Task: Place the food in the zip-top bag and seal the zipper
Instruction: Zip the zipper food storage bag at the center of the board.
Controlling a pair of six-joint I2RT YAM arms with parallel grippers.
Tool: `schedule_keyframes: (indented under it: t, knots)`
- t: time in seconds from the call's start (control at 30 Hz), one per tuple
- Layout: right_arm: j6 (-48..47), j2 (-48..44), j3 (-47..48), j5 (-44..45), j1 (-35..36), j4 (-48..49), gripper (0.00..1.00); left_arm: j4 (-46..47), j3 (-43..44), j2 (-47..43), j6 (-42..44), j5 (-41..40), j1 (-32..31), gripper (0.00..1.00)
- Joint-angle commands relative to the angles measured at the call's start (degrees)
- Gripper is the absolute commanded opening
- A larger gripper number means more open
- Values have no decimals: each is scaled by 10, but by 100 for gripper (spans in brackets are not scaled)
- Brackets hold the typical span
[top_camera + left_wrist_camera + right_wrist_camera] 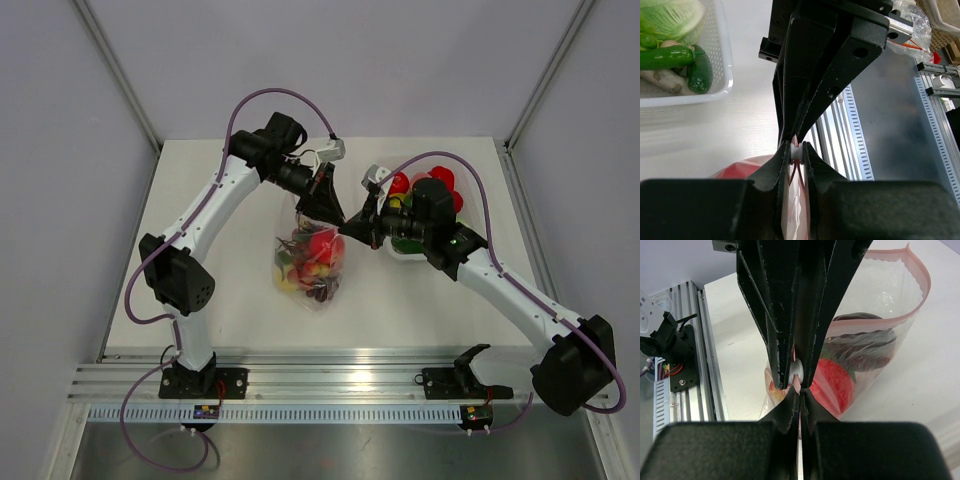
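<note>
1. The zip-top bag [310,262] is seen in the top view near the middle of the white surface [250,320]. It is held up by its top edge between the 2 arms, with its lower part on the surface.
2. The bag is made of clear, crinkly, soft plastic. Rounded food [315,250] in red, yellow and dark tones is packed inside it.
3. The left tool [330,205] is pressed together on the zipper. In the left wrist view its black fingers [812,160] are closed on the thin pinkish-red strip, and a small white pad is seen at the pinch.
4. The right tool [352,232] is likewise pinched on the zipper [875,322], just beside the left tool. In the right wrist view its tapered black fingers [810,405] meet on the pink edge.
5. Beyond that pinch the mouth of the bag is seen gaping in a curved loop, its rim finely wavy.
6. Through the plastic a glossy red tomato [837,382] is seen, with a dark purple piece [865,340] above it.
7. A white rectangular mesh basket [722,65] is seen beside the bag, to the right of it in the top view. Pale crinkled lettuce [672,17] and a smooth green cucumber [665,57] are held in it.
8. A ribbed aluminium rail [330,380] is seen along the near edge.
</note>
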Motion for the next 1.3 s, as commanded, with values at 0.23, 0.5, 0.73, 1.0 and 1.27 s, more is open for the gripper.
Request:
schedule_keyframes:
  t: [0.23,0.5,0.73,1.0,1.27]
  knots:
    - [-5,-14,28,26,2,17,0,26,1,-26,-56,-21,-13,0]
    - [15,-28,27,19,2,27,17,44,-13,-60,-63,-41,-15,0]
    - [39,-16,33,0,3,46,22,41,-13,-62,-62,-45,-19,0]
    - [83,-21,22,56,2,81,0,38,-20,-67,-60,-56,-21,0]
    - [85,-88,-40,168,3,131,0,33,-23,-90,-70,-123,-20,0]
